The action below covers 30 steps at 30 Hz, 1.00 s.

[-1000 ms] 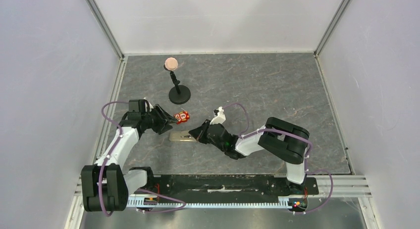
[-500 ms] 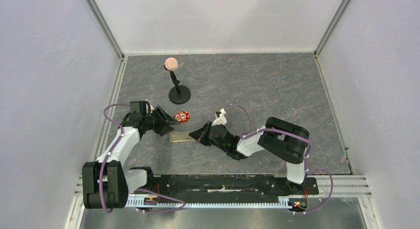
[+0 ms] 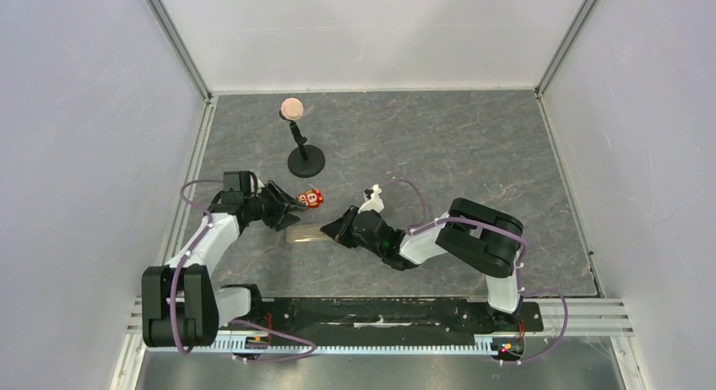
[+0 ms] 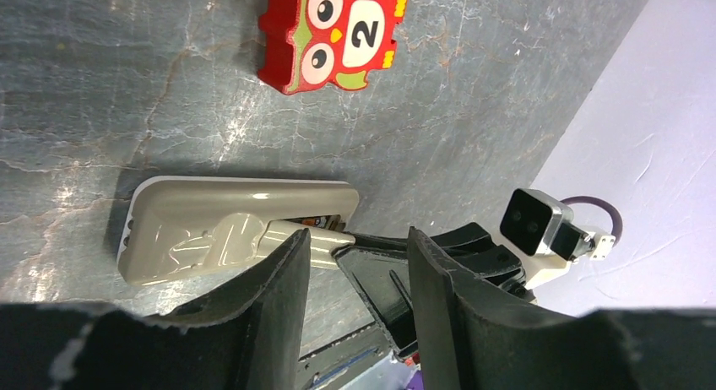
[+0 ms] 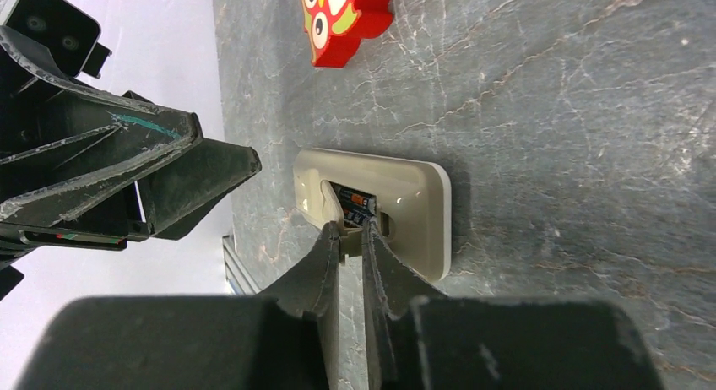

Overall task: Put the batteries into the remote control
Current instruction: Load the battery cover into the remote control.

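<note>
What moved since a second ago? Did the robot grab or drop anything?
Only tiny moves. The right arm's elbow crept a little leftward, while the right end effector stayed at the end of the remote control. The left end effector seems to have edged slightly nearer the remote. Nothing was visibly grabbed or dropped. The remote, red owl toy and black stand stayed put.

You get bright, even light from above. Glare streaks the remote control (image 4: 211, 206) just ahead of the left claw (image 4: 356, 238); that claw's fingers (image 4: 270, 322) go soft and unfocused near the lens. Thin shadow rims the remote control ahead of the right claw (image 5: 350, 230).
</note>
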Motion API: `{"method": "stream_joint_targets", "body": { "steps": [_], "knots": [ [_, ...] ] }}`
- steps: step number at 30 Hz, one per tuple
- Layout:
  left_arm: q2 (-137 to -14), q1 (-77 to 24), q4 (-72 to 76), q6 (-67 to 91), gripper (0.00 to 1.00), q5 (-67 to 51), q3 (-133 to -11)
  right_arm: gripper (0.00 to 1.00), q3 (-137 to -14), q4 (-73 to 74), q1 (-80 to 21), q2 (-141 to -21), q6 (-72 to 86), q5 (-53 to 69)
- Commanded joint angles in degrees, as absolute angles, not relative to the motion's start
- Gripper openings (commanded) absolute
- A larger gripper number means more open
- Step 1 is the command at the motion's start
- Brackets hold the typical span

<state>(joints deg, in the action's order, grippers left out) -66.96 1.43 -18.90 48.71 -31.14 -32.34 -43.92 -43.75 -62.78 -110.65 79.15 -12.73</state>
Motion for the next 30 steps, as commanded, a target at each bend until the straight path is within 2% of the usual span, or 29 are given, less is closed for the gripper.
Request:
{"method": "stream_joint_targets", "body": {
  "steps": [1,17,30],
  "knots": [
    [-69.35,1.60,-16.11,51.74,0.52,-33.82,-32.56,0.12,-45.80,-34.99,-63.54,-111.84,77.18,-11.96],
    [-72.53,1.56,-13.06,52.87,0.51,-35.51,-30.06,0.28,-55.39,-13.56,-63.31,-112.28,71.19,-13.46],
    [-75.10,1.48,-11.32,53.91,0.52,-36.55,-30.04,0.46,-58.09,-8.14,-63.53,-110.80,68.42,-13.48]
  ]
}}
